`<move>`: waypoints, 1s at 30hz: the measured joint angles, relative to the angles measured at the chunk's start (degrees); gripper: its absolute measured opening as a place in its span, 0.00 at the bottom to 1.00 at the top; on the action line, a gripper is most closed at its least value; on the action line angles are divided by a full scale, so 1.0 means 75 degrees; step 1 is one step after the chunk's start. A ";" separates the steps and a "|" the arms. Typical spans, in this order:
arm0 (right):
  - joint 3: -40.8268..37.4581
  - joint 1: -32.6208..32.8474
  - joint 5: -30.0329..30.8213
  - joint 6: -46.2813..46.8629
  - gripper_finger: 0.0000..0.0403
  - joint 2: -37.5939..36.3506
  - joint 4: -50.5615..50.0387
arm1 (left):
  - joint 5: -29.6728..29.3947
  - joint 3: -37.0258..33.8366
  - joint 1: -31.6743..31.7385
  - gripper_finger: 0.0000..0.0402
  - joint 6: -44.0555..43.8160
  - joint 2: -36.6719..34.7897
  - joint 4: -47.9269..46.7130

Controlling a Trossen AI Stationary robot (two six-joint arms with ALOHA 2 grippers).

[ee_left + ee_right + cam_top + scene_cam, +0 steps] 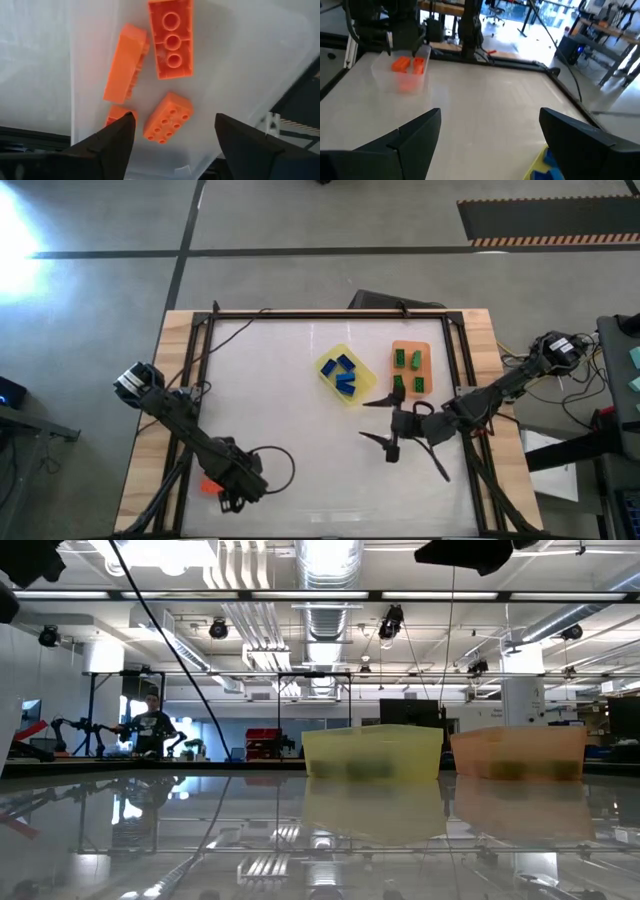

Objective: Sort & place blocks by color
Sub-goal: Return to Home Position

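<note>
Since all blocks (167, 122) are seen in trays (362, 386), sorting is judged done; left gripper (175, 117) and right gripper (490, 112) are spread empty.

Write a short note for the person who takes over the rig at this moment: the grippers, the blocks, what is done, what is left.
Left gripper: open, empty, above the clear tray on the table's left side.
Right gripper: open, empty, over bare table beside the yellow tray.
Blocks: four orange blocks in the clear tray, blue blocks in the yellow tray, green blocks in the orange tray.
Done: sorting, it seems; no block shows outside the trays.
Left: probably only bringing both arms home.
</note>
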 joint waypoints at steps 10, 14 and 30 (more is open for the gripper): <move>-0.0435 0.0288 -0.0043 0.0573 0.81 0.0000 -0.0470 | -0.0898 0.1037 0.0000 0.50 0.0759 -0.0234 0.0030; -0.1165 0.0389 -0.0460 0.0383 0.81 0.0000 0.0771 | -0.3031 0.1110 0.0003 0.36 0.2741 -0.0541 0.1109; -0.3459 0.0360 -0.1079 -0.0294 0.81 -0.1592 0.3233 | -0.3211 -0.3421 0.2687 0.02 0.9294 -0.3639 0.8211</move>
